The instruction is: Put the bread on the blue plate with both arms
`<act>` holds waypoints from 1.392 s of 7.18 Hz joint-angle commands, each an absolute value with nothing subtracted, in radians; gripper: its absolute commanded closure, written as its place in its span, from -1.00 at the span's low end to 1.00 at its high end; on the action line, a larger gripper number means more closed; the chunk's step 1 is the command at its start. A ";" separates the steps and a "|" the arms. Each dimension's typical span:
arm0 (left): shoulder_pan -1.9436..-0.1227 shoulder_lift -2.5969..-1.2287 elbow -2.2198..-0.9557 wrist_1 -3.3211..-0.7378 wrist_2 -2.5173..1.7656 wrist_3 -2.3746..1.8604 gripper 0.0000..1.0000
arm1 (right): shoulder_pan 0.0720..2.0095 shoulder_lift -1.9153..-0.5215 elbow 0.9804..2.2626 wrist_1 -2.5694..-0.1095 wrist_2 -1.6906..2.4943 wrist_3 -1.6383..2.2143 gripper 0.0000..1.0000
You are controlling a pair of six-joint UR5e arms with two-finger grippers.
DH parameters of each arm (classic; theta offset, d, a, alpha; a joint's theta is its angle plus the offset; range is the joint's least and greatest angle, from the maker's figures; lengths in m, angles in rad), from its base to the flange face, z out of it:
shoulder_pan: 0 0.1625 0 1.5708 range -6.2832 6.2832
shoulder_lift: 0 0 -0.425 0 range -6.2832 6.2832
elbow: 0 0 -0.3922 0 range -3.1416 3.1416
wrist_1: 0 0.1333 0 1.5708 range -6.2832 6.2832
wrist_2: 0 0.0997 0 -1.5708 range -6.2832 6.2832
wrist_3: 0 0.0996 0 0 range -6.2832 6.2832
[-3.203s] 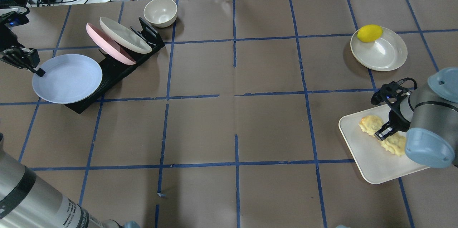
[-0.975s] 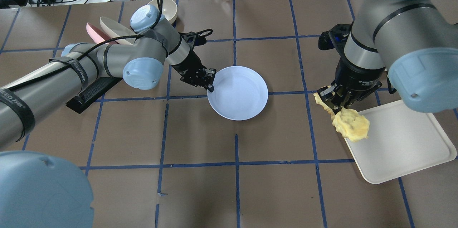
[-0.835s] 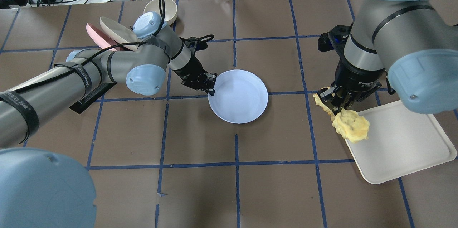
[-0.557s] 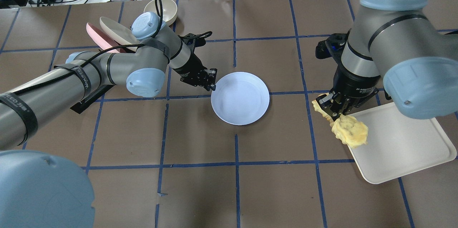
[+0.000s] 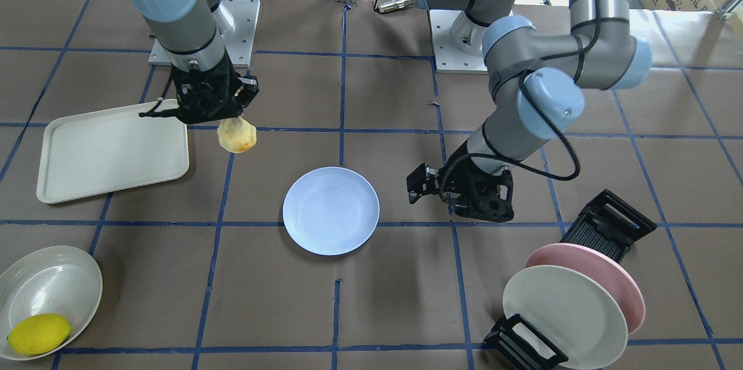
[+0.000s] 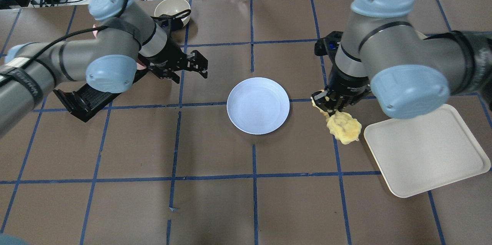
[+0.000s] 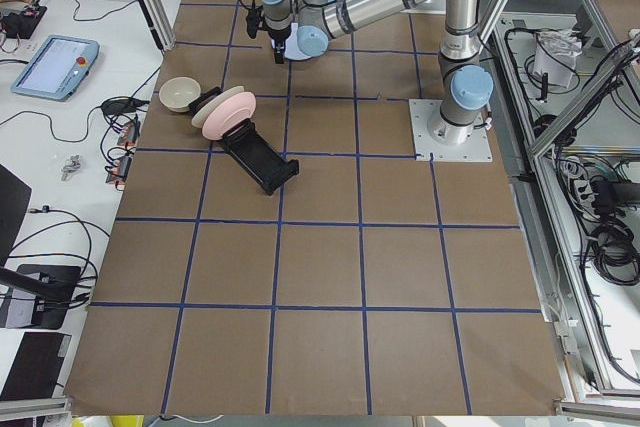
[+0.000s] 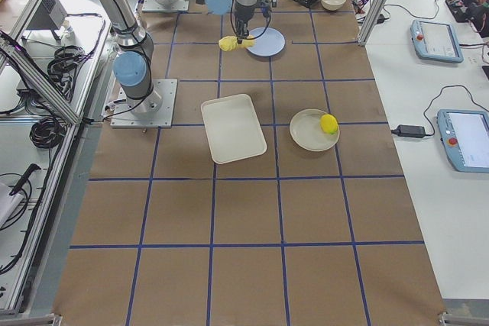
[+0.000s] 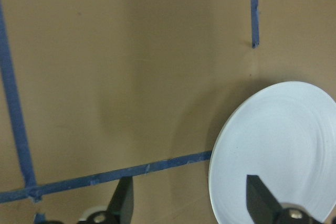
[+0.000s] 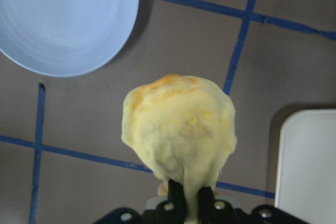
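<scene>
1. Table: brown paper top with a blue tape grid. It carries every item below except the bread.
2. Right arm: reaches over the gap between tray and plate, wrist pointing down.
3. Left arm: stretched out low, its end well left of the plate in the overhead view.
4. Cream tray: rectangular, on the robot's right, just beside the hanging roll.
5. Blue plate: flat on the table at mid-field, nothing on it, and held by neither arm.
6. Dish rack: black, holding a pink plate and an off-white plate on edge.
7. Bread: off the table and dangling by one end. It sits between tray and plate, apart from both.
8. Right gripper: clenched on the roll's upper end, with the bulk sagging below the fingers.
9. Left gripper: released and spread wide, carrying nothing. The wrist view shows the plate's rim low between the fingers.

Hazards, as judged:
- The pinch sits at one extreme of a soft roll, so a quick traverse could swing it, tear it or let it slip out short of the plate.
- The roll looks about as long as the plate is wide. An off-centre drop may leave one end over the rim or tip the dish.
- The plate is unsecured on smooth paper. A brush from either gripper would slide it.
</scene>
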State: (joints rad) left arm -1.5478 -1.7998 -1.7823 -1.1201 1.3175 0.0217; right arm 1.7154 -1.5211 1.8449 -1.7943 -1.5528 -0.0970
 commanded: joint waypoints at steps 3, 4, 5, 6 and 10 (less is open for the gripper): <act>-1.537 -1.620 -1.634 -1.479 1.546 0.023 -1.00 | 1.943 -1.064 1.472 -1.888 -1.546 0.066 0.80; -1.536 -1.627 -1.567 -1.540 1.549 0.025 -1.00 | 1.944 -1.031 1.465 -1.890 -1.548 0.066 0.79; -1.536 -1.609 -1.563 -1.555 1.568 0.034 -1.00 | 1.944 -1.019 1.468 -1.890 -1.555 0.064 0.69; -1.536 -1.603 -1.560 -1.557 1.597 0.063 -1.00 | 1.944 -0.991 1.471 -1.957 -1.558 0.061 0.42; -1.536 -1.617 -1.539 -1.555 1.585 0.064 -1.00 | 1.922 -0.957 1.463 -2.074 -1.569 0.048 -1.00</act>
